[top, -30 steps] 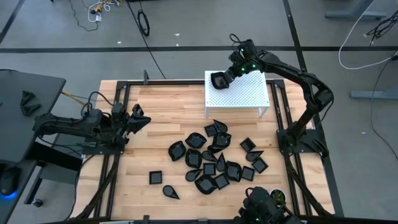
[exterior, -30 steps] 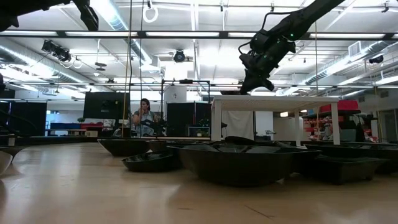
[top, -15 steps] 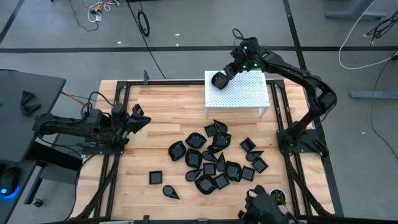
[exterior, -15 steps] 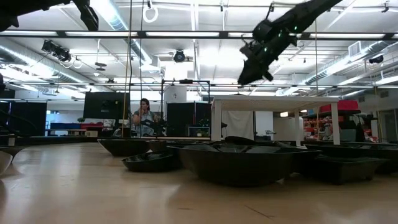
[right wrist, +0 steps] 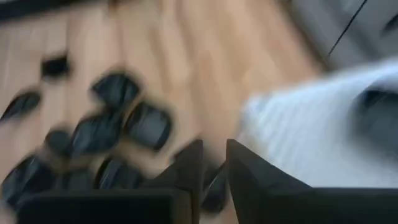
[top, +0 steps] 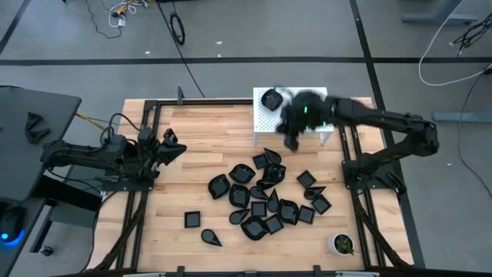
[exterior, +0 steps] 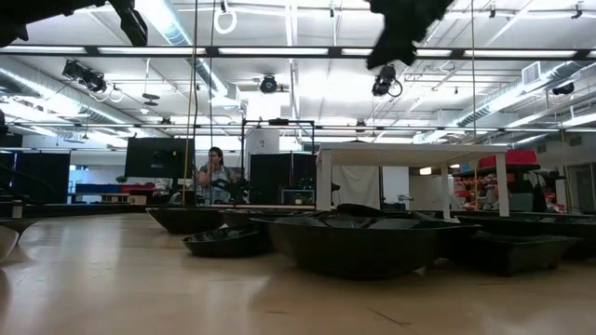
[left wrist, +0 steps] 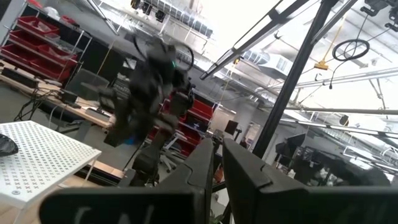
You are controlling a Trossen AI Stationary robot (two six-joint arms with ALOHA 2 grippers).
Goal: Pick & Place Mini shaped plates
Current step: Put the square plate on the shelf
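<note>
From above we see one mini shaped plate [top: 270,98] resting on the white perforated stand [top: 315,131], at the stand's far left corner. The right hand [top: 294,132] hangs blurred over the stand's near edge, apart from that plate; its fingers [right wrist: 186,171] stand slightly parted with nothing between them. The remaining mini shaped plates [top: 265,198] lie clustered on the wooden tabletop [top: 192,169] just in front of the stand, with two strays off to the stand's left and nearer us. The left hand [top: 171,146] waits well left of the stand, its fingers [left wrist: 245,171] nearly together and empty.
</note>
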